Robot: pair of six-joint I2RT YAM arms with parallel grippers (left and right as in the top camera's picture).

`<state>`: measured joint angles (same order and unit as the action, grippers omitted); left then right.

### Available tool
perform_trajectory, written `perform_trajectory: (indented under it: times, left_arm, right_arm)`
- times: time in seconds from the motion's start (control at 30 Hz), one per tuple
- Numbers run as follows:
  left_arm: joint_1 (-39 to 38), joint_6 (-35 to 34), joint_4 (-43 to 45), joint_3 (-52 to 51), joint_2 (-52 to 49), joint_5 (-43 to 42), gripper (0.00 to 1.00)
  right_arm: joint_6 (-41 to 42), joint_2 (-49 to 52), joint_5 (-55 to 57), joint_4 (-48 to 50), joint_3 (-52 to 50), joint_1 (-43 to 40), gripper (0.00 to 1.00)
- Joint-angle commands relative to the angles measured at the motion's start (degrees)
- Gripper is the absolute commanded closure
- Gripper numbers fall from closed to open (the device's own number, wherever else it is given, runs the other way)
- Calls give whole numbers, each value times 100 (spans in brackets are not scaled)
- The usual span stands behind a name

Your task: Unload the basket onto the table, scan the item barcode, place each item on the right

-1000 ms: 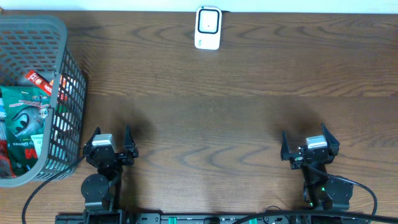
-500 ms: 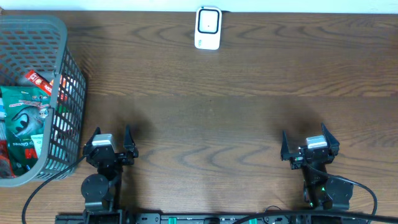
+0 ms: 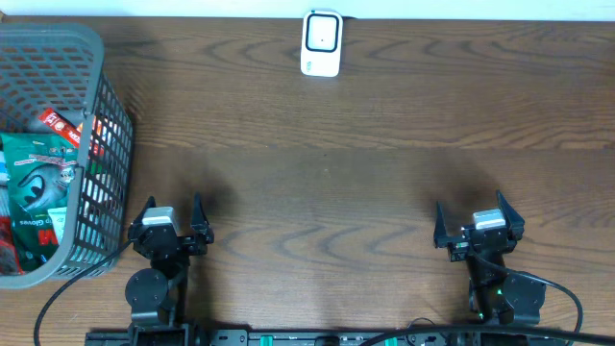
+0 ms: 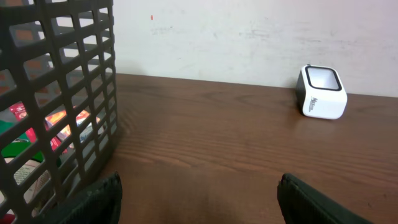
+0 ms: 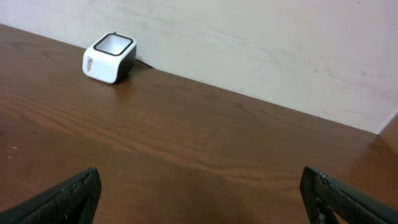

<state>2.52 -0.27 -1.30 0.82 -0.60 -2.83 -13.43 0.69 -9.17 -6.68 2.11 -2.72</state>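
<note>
A white barcode scanner stands at the table's back edge; it also shows as a small white box in the left wrist view and far left in the right wrist view. Packaged items, red and green, lie inside the grey mesh basket at the left. My left gripper sits open at the front left, right beside the basket, with nothing between its fingers. My right gripper is open and empty at the front right, its fingers spread wide.
The basket wall fills the left of the left wrist view, close to the left finger. A pale wall rises behind the table's back edge. Bare brown wood lies between the grippers and the scanner.
</note>
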Motion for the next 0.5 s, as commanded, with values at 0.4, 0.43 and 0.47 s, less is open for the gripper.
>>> perform_trajectory:
  times: [0.4,0.43,0.47]
  left_arm:
    - [-7,-87,-271,-57,-2,48,20]
    - [-7,-87,-271,-57,-2,48,20]
    - [-7,-87,-273,-57,-2,48,20]
  right_arm:
    - [-402,-31,125,92,-37,-20,1]
    - [-442,-31,120,46,-37,-20,1]
    - [-442,-31,120,-9,-37,-20,1]
